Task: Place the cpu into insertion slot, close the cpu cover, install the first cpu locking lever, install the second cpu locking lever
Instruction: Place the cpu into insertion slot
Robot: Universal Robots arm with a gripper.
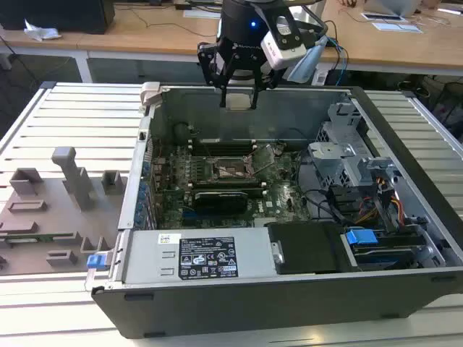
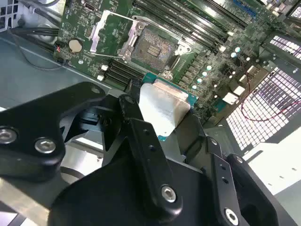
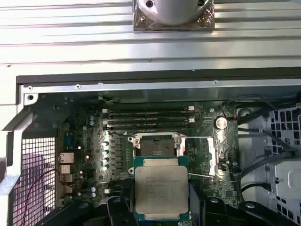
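My gripper point(image 1: 239, 92) hangs over the back wall of the open computer case, shut on the cpu point(image 1: 239, 102), a small square chip with a pale metal top. Both wrist views show the cpu point(image 2: 162, 107) point(image 3: 161, 187) clamped by its edges between the black fingers point(image 2: 135, 123), well above the motherboard. The insertion slot point(image 3: 157, 144) point(image 2: 153, 49) point(image 1: 230, 170) lies bare on the board below. The cpu cover point(image 3: 220, 147) point(image 2: 110, 32) is swung open beside the slot, and thin wire levers point(image 3: 201, 175) stand out next to it.
Memory slots point(image 3: 150, 120) run along the socket's far side. A power supply point(image 1: 217, 253) and black shroud point(image 1: 307, 246) fill the case's near side, with a drive cage point(image 1: 347, 155) and cables on the exterior view's right. A grey fixture tray point(image 1: 51, 210) lies outside the case.
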